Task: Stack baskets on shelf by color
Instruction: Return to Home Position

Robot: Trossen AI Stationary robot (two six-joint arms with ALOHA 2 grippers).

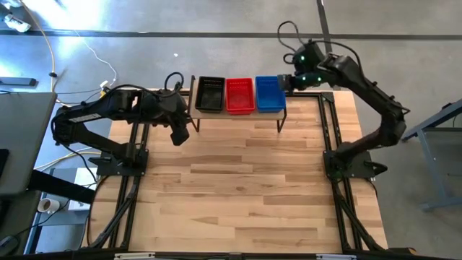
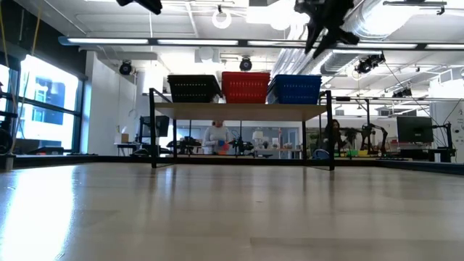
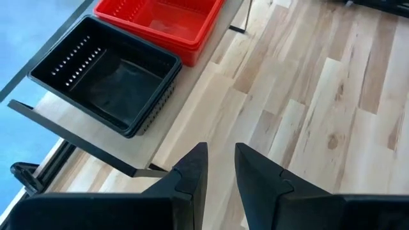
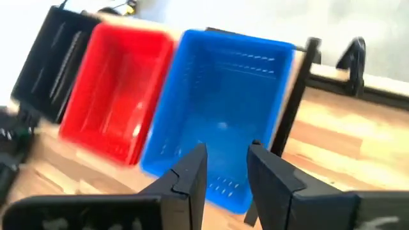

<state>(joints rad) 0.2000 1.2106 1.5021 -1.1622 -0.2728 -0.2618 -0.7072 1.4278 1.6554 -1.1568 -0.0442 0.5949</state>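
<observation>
Shelf (image 2: 239,111) sits at far edge of tabletop (image 1: 238,188): black baskets (image 1: 210,94) at its left end, red baskets (image 1: 240,95) mid, blue baskets (image 1: 270,94) right. No. per stack hard to count. Left gripper (image 1: 179,136) hangs off shelf's left front corner, right gripper (image 4: 227,150) over blue's right end. Both have fingers slightly parted and empty, and are cut off in low view.

Three stacks of baskets (image 2: 245,87) sat side by side on the shelf (image 2: 239,111). The shelf stood at the worktop's (image 2: 232,210) far edge, midway across it.
</observation>
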